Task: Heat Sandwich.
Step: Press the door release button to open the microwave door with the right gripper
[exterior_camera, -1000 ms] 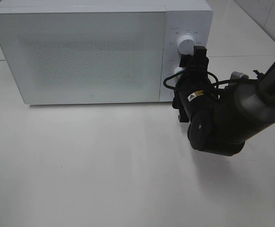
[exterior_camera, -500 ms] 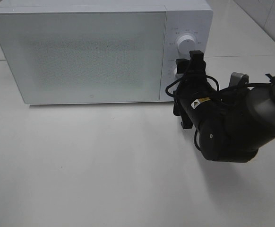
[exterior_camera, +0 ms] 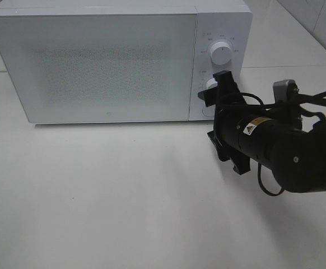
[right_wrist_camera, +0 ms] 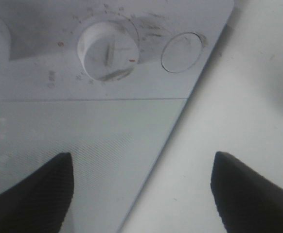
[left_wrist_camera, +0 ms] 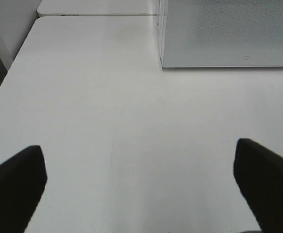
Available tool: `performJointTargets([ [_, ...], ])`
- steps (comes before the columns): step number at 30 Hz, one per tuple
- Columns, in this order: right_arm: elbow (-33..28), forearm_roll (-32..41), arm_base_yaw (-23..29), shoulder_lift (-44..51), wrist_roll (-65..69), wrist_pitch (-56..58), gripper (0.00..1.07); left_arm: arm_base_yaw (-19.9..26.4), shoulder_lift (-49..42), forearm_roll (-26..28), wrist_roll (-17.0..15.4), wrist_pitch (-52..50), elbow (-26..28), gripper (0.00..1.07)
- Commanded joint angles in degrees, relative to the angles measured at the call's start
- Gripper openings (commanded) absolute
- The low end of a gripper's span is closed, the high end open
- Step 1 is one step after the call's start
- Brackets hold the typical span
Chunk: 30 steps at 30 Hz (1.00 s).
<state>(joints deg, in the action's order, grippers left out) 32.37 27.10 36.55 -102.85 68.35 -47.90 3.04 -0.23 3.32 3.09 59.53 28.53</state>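
Note:
The sandwich is out of view. The white microwave [exterior_camera: 107, 61] stands at the back of the table with its door shut. My right gripper [exterior_camera: 213, 89] is open just in front of the control panel, at the lower knob [exterior_camera: 209, 84] and below the upper knob [exterior_camera: 220, 53]. The right wrist view shows a knob [right_wrist_camera: 108, 52] and a round button [right_wrist_camera: 180, 52] close ahead, with nothing between the dark fingertips [right_wrist_camera: 39, 194] of the right gripper [right_wrist_camera: 141, 194]. My left gripper [left_wrist_camera: 141, 189] is open over bare table, apart from the microwave [left_wrist_camera: 229, 34].
The white table [exterior_camera: 124, 196] spreads out in front of the microwave. Its left edge [left_wrist_camera: 10, 82] drops off to a dark floor. A second table surface [exterior_camera: 297, 39] lies behind at the right.
The right arm has dropped and swung to the right, and its wrist has turned. Its gripper has slid down the panel from the lower knob toward the button below it.

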Motion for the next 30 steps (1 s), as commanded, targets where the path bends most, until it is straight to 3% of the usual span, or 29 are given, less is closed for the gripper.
performJointTargets([
  [1,-0.06,-1.03,-0.86,5.27,-14.27,12.55,0.76,0.06,-1.55,-0.17,-0.34,-0.52,-0.23,1.01],
  [7,-0.06,-0.97,-4.07,11.8,-35.24,28.93,0.76,0.06,-1.55,-0.17,-0.34,-0.52,-0.23,1.01],
  [22,-0.06,-1.49,-8.59,26.99,-79.41,56.61,0.76,0.06,-1.55,-0.17,-0.34,-0.52,-0.23,1.01],
  [30,-0.06,-1.6,-8.59,37.24,-87.26,70.07,0.76,0.06,-1.55,-0.17,-0.34,-0.52,-0.23,1.01],
])
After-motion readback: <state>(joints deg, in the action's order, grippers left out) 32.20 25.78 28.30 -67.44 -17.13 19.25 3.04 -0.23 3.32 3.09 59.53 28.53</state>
